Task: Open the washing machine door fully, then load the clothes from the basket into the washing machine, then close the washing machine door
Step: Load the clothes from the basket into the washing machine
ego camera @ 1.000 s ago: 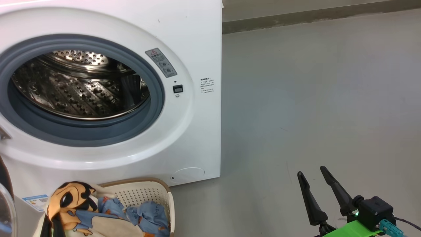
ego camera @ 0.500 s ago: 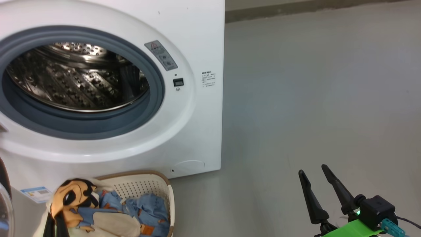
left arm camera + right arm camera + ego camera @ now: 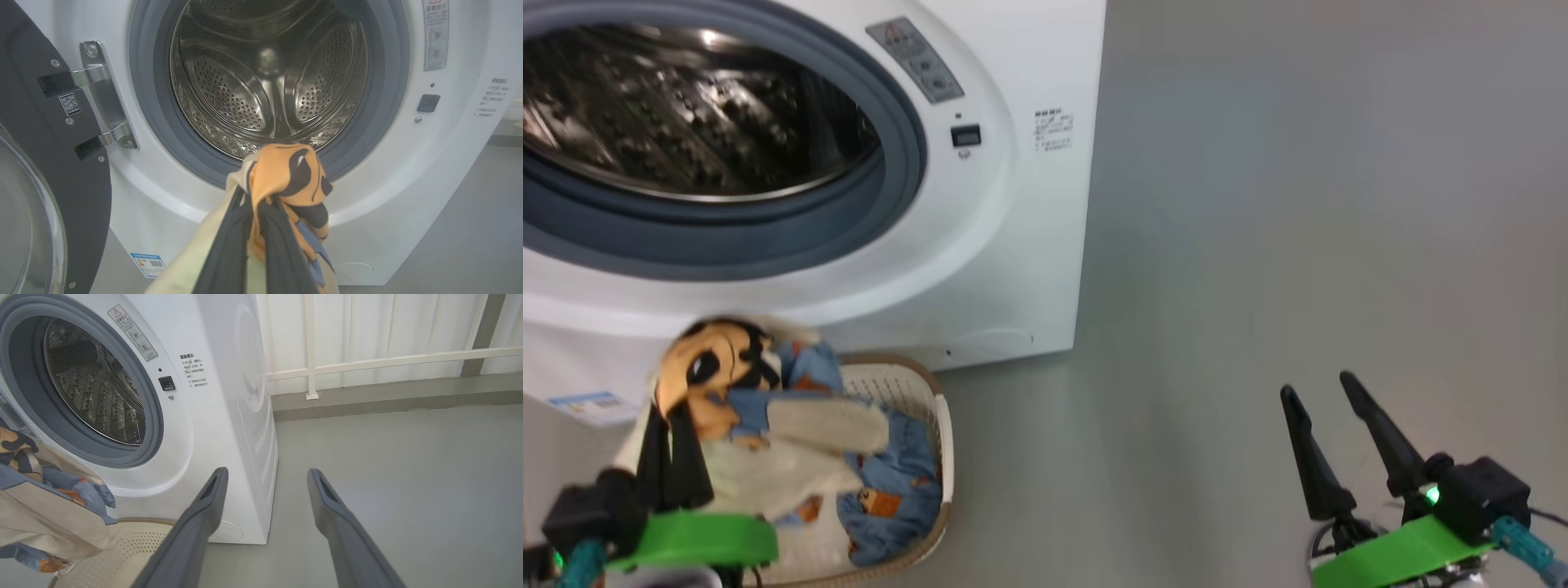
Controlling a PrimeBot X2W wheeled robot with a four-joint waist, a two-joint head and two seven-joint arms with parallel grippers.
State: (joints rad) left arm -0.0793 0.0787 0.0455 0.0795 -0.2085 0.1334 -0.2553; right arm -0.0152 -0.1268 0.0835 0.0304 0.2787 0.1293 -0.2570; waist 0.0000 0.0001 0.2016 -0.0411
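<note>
Left wrist view has the left gripper (image 3: 255,212) at bottom centre, its fingers (image 3: 222,253) clenched on the clothes (image 3: 286,175). An orange and black print is bunched at the tips, and cream and blue cloth hangs below. The bundle sits in front of the lower gasket (image 3: 204,163), just under the mouth of the drum (image 3: 269,81), and is not yet inside. In the head view blue cloth lies in the basket (image 3: 943,441) at lower left; I cannot tell whether it belongs to the held bundle. The door (image 3: 24,143) stands open at the left edge. The right gripper (image 3: 1316,385) at lower right is spread and empty, well apart from the machine (image 3: 408,171).

I see three risks:
- The pinch holds only a fold, so the blue piece may slip out and fall back.
- The hanging tail may catch the basket rim and drag it.
- If the bundle enters too low, cloth may rest on the gasket and later be trapped by the door.
</note>
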